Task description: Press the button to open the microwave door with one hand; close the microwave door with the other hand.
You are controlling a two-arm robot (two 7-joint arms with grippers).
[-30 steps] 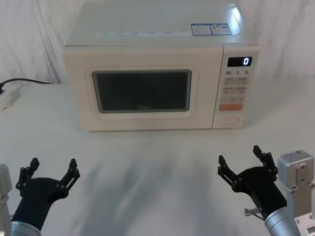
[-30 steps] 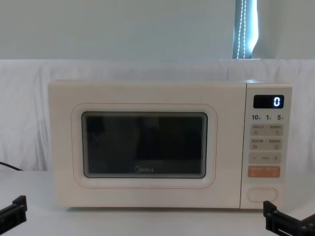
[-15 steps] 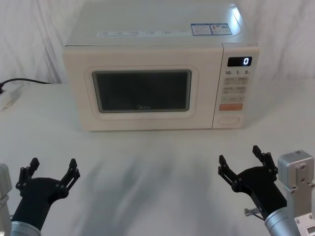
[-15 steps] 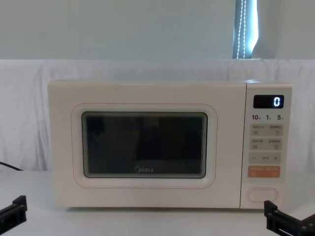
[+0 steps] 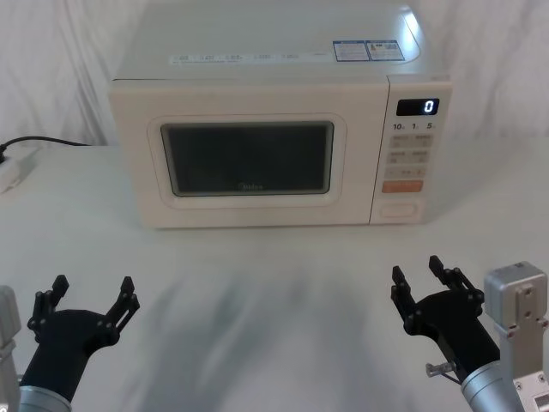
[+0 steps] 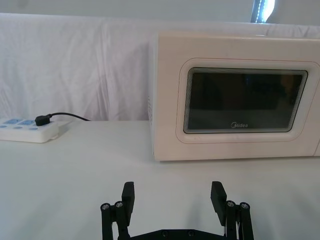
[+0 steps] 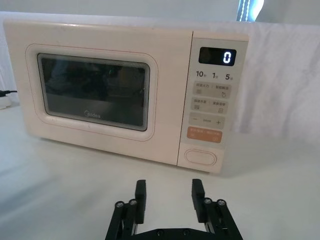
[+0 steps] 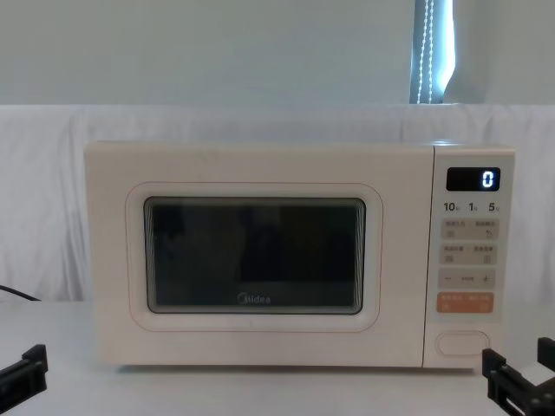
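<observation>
The cream microwave (image 5: 257, 73) stands at the back of the table, its display showing 0. The microwave door (image 5: 249, 159) (image 7: 95, 92) (image 8: 251, 256) lies flush with the front, shut. The oval button (image 5: 399, 209) (image 7: 200, 157) (image 8: 463, 343) sits at the bottom of the control panel, untouched. My right gripper (image 5: 420, 275) (image 7: 169, 200) hovers low near the front right of the table, well short of the button, open and holding nothing, its fingers partly drawn in. Near the front left my left gripper (image 5: 93, 287) (image 6: 173, 197) is wide open, holding nothing.
A white power strip (image 6: 25, 131) (image 5: 13, 172) with a black cable lies left of the microwave. An orange key (image 5: 401, 186) sits just above the button. The table (image 5: 274, 283) is bare between grippers and microwave, and white cloth hangs behind.
My right gripper's fingers have drawn closer together. Left arm, door and microwave have not moved.
</observation>
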